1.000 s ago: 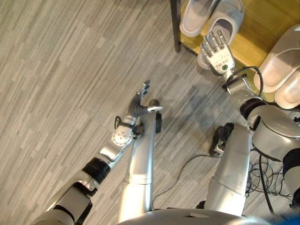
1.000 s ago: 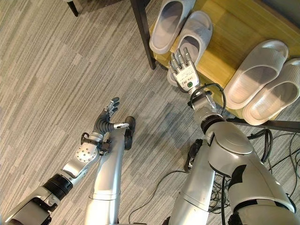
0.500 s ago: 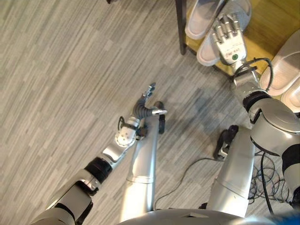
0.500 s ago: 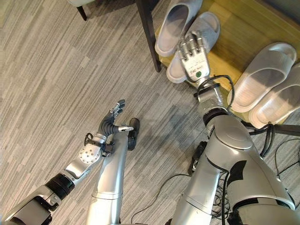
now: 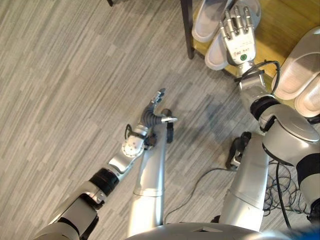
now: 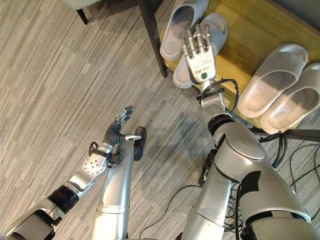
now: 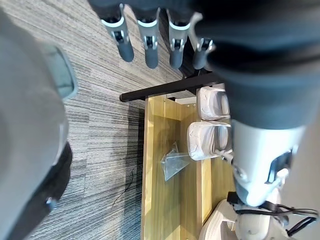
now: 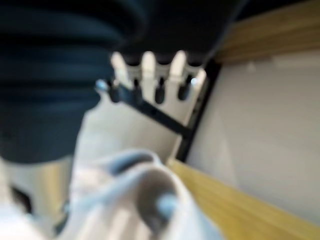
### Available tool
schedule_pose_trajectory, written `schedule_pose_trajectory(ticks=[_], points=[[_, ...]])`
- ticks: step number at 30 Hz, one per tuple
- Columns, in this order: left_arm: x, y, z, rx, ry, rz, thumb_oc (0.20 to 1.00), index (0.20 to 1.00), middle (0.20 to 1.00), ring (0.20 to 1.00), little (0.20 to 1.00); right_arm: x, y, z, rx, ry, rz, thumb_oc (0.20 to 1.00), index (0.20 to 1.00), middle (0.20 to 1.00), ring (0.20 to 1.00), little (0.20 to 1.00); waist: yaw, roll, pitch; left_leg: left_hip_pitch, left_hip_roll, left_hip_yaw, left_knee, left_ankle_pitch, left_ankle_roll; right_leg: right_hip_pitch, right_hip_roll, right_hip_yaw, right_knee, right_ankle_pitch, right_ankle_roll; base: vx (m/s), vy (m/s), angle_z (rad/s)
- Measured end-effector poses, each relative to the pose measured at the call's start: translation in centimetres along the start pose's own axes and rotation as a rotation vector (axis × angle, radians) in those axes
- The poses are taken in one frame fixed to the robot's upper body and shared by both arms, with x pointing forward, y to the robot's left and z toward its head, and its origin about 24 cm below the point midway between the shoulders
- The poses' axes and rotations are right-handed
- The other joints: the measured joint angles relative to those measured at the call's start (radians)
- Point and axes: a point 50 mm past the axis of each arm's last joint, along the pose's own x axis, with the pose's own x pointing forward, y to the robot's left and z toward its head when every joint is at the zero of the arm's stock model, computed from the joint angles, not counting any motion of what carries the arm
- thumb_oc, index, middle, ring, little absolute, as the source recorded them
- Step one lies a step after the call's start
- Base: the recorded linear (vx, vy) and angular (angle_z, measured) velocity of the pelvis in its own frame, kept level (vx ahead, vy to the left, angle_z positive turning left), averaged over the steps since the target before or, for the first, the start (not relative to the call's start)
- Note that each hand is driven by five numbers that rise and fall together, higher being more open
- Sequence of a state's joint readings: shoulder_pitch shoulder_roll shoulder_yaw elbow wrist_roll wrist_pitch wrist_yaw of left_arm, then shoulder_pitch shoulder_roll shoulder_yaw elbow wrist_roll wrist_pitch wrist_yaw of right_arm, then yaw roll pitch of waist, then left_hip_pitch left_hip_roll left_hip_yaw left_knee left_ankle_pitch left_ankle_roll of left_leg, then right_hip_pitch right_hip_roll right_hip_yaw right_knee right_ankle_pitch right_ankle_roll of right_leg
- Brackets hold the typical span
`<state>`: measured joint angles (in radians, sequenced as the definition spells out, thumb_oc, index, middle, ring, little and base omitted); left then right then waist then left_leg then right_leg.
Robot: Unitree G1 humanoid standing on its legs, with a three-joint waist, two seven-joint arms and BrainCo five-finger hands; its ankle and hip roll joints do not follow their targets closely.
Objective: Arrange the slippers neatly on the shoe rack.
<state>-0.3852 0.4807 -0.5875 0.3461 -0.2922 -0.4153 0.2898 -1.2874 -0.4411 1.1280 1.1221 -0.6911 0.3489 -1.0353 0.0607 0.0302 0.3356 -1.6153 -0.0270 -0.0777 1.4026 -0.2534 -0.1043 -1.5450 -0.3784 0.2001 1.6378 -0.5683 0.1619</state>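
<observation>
We see the right robot hand (image 6: 200, 56), fingers spread flat, has risen and moved forward above the grey slipper (image 6: 216, 26) by the shoe rack (image 6: 250, 45) post; left robot hand (image 6: 118, 129) relaxed.

We see pale grey, matt, soft-looking foam slippers (image 6: 192, 20) lying on a honey-coloured wooden shelf board (image 6: 250, 35) with a smooth, faintly satin finish and visible grain. The rack's frame is a matt black metal bar (image 6: 152, 40). The grey carpet floor (image 6: 60, 100) looks rough, woven in streaky strips. A crumpled clear plastic wrapper (image 7: 172, 162) shines glossy on the wooden board.
</observation>
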Motion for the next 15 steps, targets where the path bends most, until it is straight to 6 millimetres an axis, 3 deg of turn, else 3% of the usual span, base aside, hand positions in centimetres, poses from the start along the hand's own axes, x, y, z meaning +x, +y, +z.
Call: schedule_pose_trajectory(ticks=[4, 7, 10, 15], points=[[0.0, 0.2, -0.2, 0.007, 0.019, 0.01, 1.0, 1.0, 1.0, 1.0, 1.0, 0.5, -1.7, 1.7, 0.133, -0.072, -0.105, 1.0, 1.0, 1.0, 1.0, 1.0, -0.012, -0.003, -0.003, 0.0, 0.007, -0.002, 0.0, 0.0, 0.0, 0.001, 0.009, -0.003, -0.005, 0.003, 0.001, -0.04, -0.01, -0.05], [0.0, 0.4, -0.5, 0.015, 0.03, 0.021, 1.0, 1.0, 1.0, 1.0, 1.0, -0.6, -1.8, 2.7, 0.167, -0.141, -0.117, 1.0, 1.0, 1.0, 1.0, 1.0, -0.013, -0.008, -0.013, 0.0, 0.01, -0.006, -0.004, 0.0, 0.0, 0.003, 0.011, -0.01, -0.012, 0.005, -0.001, -0.04, -0.013, -0.04], [-0.1, 0.6, -0.7, 0.023, 0.038, 0.05, 1.0, 1.0, 1.0, 1.0, 1.0, -3.6, 1.1, 3.5, 0.118, -0.13, 0.134, 1.0, 1.0, 1.0, 1.0, 1.0, -0.019, -0.012, -0.021, 0.0, 0.009, -0.014, -0.003, -0.001, -0.001, 0.011, 0.012, -0.02, -0.014, 0.005, -0.001, -0.04, -0.023, 0.0], [-0.1, 0.6, -0.9, 0.025, 0.044, 0.054, 1.0, 1.0, 1.0, 1.0, 1.0, -5.0, 2.3, 4.4, 0.097, -0.153, 0.276, 1.0, 1.0, 1.0, 1.0, 1.0, -0.018, -0.013, -0.02, 0.0, 0.009, -0.014, 0.001, -0.001, -0.001, 0.014, 0.012, -0.02, -0.013, 0.005, -0.001, 0.0, 0.0, 0.0]])
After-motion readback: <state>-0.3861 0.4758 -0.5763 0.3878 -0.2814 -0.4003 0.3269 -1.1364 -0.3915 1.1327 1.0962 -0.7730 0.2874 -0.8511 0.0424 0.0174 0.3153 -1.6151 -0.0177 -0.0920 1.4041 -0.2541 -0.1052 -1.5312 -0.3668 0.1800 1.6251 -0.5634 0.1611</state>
